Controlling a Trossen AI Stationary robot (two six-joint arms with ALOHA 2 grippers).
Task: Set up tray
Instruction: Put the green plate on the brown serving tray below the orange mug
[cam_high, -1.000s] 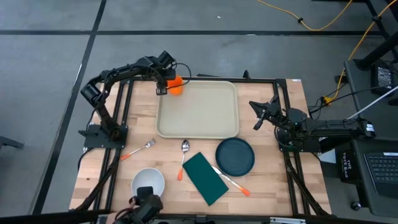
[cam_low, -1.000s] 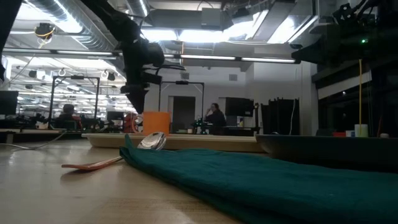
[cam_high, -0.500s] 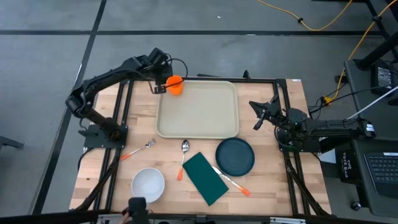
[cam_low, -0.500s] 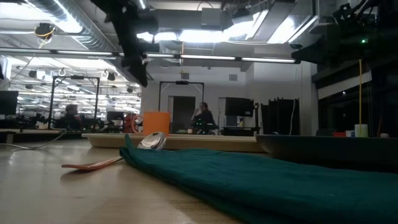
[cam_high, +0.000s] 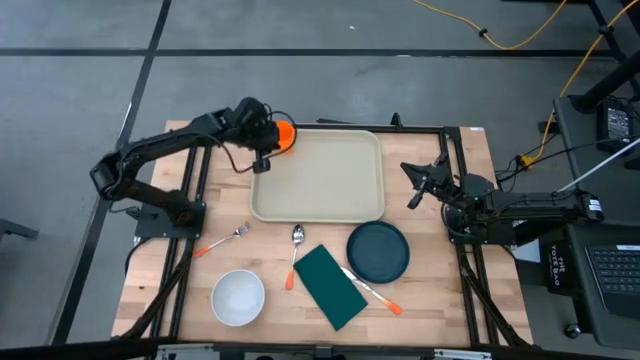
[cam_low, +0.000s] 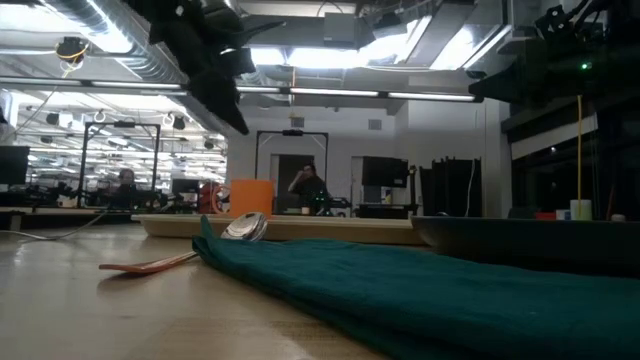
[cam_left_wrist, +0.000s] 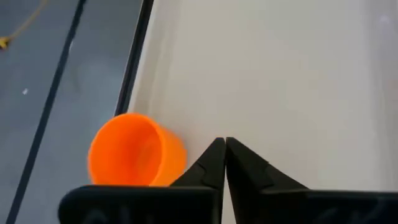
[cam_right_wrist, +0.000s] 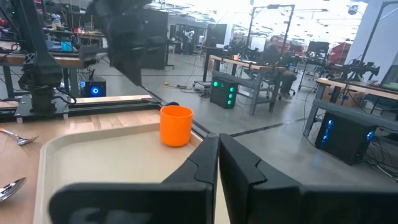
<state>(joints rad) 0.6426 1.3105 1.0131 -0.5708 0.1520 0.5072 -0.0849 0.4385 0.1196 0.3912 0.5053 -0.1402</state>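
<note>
The beige tray (cam_high: 330, 185) lies at the table's far middle. An orange cup (cam_left_wrist: 134, 152) stands upright at the tray's far left corner (cam_high: 286, 137), and shows in the right wrist view too (cam_right_wrist: 176, 126). My left gripper (cam_left_wrist: 224, 146) is shut and empty. It hangs above the tray beside the cup (cam_high: 262, 156), well clear of the table in the low view (cam_low: 238, 122). My right gripper (cam_high: 413, 186) is shut and waits just off the tray's right edge, pointing at the tray (cam_right_wrist: 217, 142).
On the near half of the table lie a dark round plate (cam_high: 378, 251), a green napkin (cam_high: 330, 287), a white bowl (cam_high: 238, 297), a fork (cam_high: 222, 240), a spoon (cam_high: 295, 250) and an orange-handled utensil (cam_high: 372, 293). People sit in the room beyond.
My left gripper has risen from beside the orange cup to well above it, and its fingers have shut on nothing. The arm's elbow has swung farther out to the left. The cup stays upright at the tray's corner.
</note>
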